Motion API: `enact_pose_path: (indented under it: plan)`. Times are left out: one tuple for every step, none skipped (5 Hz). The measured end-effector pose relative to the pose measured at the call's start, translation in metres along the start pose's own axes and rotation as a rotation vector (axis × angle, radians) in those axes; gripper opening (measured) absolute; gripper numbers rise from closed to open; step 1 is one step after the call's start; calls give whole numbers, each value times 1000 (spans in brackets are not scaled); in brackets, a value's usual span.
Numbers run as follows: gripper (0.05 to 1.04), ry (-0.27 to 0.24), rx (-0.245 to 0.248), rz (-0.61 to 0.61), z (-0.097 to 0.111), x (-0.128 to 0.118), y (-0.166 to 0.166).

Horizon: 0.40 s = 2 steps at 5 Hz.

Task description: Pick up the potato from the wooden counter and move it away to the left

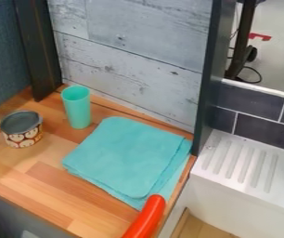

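Tube (145, 219), red | long axis slanted | tip up-right, by cloth (127, 155) | grip: can't tell

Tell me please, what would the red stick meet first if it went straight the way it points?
Most likely the turquoise cloth: the rounded end of the red stick points up over it. Height is unclear, so it may pass above.

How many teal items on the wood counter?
2. Teal cup, upright by the plank wall; folded teal cloth, lying flat nearer the camera. Can't tell whether the cloth's layers are one piece or a stack, so more may be hidden.
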State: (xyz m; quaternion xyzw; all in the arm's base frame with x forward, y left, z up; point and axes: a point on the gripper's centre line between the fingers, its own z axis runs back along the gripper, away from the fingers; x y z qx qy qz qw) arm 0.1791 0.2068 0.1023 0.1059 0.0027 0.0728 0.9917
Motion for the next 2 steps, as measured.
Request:
enact_pose_path:
  plan:
    - [1001, -10, -103, -31, 28, 3, -43]
    - [1001, -19, -160, -123, 43, -1, -90]
